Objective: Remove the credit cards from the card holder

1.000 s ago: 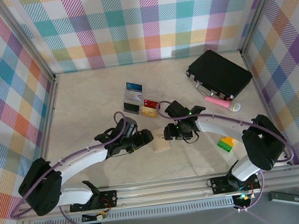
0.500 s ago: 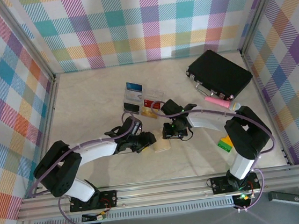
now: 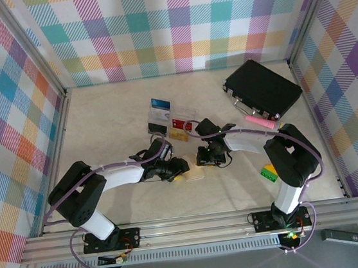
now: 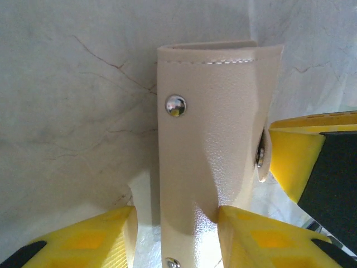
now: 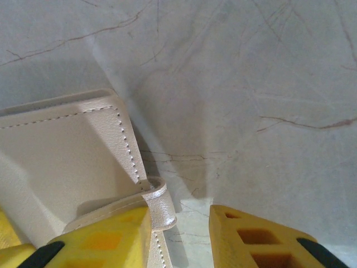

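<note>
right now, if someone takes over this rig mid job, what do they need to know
Left gripper: open, jaws straddling the cream card holder on the table, with a gap showing on one side.
Right gripper: open, the holder's edge tab against one finger, not pinched.
Holder: lies folded between the two grippers, near the table's middle.
Done: both arms are at the holder.
Left: grip it, open it, pull the credit cards out; they are probably still inside.
</note>
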Robot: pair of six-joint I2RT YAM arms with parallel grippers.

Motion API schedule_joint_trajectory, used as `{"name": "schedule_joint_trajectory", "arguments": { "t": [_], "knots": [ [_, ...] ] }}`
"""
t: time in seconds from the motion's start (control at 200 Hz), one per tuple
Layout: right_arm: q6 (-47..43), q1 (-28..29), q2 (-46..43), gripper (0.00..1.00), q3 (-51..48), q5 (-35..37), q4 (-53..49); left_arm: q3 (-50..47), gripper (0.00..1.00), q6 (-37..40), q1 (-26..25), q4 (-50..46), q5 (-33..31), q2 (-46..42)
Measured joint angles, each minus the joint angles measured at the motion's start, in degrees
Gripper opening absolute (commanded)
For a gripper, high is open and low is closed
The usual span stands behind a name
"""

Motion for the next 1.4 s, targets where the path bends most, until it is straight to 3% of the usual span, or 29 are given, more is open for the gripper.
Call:
{"name": "schedule_joint_trajectory", "arguments": {
  "t": [0.205, 0.515, 0.635, 0.795, 1.24, 1.4],
  "knots": [
    [0.0, -0.2, 0.1, 0.33, 0.0, 0.0, 0.1, 0.3, 0.33, 0.2, 0.2, 2.4, 1.8, 0.0],
    [0.0, -0.4, -7.4, 0.38, -2.5, 1.7, 1.0, 0.5, 0.00, 1.1, 0.5, 3.7, 2.8, -0.3],
    [-0.4, -0.4, -10.7, 0.44, -3.7, 0.7, 3.1, 0.7, 0.00, 1.7, 0.6, 3.7, 2.8, -1.0],
    [-0.6, -0.5, -8.7, 0.45, -3.1, -3.8, 4.4, 0.9, 0.00, 1.7, 0.7, 3.5, 2.8, -1.1],
    [-0.9, -0.5, -1.3, 0.41, 0.8, -5.9, 3.5, 1.2, 0.00, 1.7, 0.9, 3.4, 2.7, -1.1],
    [-0.7, -0.2, -1.0, 0.33, 1.7, -3.8, 2.3, 1.2, 0.00, 1.7, 0.9, 3.2, 2.5, -1.1]
  ]
}}
